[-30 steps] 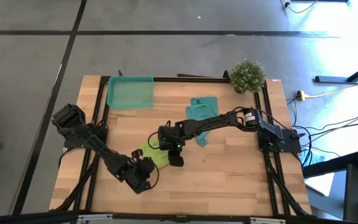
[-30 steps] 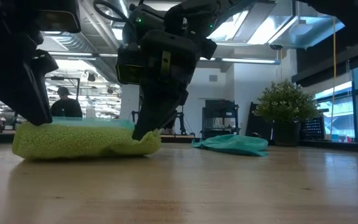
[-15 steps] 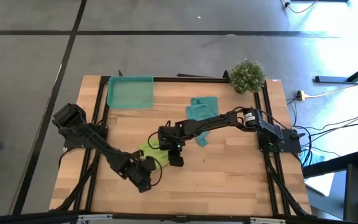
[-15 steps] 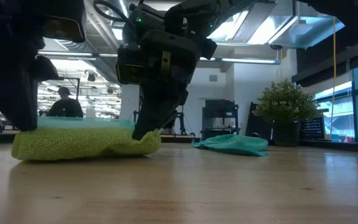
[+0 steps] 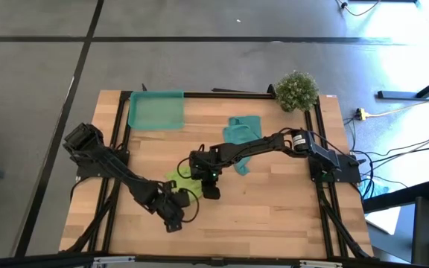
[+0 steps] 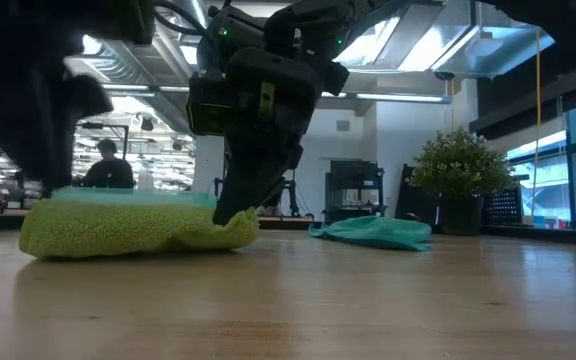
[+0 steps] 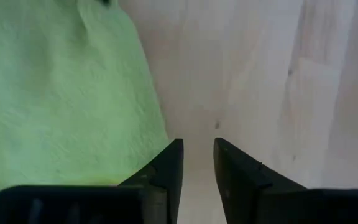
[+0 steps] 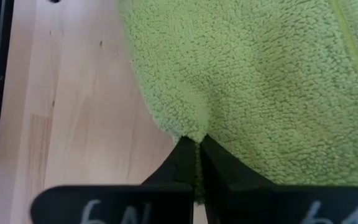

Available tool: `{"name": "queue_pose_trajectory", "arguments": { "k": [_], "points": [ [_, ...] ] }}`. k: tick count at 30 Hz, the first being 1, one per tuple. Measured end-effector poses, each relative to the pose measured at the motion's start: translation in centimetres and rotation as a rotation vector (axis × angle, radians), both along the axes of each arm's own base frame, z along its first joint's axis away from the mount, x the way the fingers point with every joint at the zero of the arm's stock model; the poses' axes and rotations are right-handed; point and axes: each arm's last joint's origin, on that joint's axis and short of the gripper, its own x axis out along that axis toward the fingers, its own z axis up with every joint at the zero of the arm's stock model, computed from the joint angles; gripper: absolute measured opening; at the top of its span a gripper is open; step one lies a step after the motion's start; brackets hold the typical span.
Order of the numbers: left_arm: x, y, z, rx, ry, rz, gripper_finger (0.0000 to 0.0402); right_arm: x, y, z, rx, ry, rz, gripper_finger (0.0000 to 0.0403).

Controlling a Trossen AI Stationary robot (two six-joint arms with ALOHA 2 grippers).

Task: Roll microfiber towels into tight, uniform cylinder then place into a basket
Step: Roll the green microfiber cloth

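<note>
Seen mid-bench toward the front edge: green towel (image 5: 181, 181) bunched, its edge pinched by right gripper (image 8: 196, 163), left gripper (image 7: 197, 167) slightly parted over bare wood beside it, teal towel (image 5: 241, 132) and basket (image 5: 156, 110) well apart behind.

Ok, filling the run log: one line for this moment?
right hand: shut on lime-green towel corner | left hand: slightly open, empty | basket: empty

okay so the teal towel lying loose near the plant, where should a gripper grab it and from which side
Take the teal towel by its flat corner nearest the basket, coming straight down from above. It lies crumpled and low on the table, so an outer edge pinches more easily than the bunched middle. The right arm reaches over its other end, so that side looks crowded.
</note>
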Motion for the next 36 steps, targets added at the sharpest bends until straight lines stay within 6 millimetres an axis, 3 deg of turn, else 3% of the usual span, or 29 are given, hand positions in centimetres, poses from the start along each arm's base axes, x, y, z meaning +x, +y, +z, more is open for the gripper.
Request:
{"name": "queue_pose_trajectory", "arguments": {
  "k": [7, 36],
  "points": [
    [-0.4, 0.7, 0.3, 0.137, 0.030, 0.019, 0.0083, 0.0, 0.0, 0.0, 0.000, 0.000, 0.000, 0.0008],
    [-1.2, 1.3, -3.5, 0.042, -0.068, 0.067, 0.0082, 0.0, 0.0, 0.0, -0.022, 0.000, -0.014, 0.0006]
  ]
}}
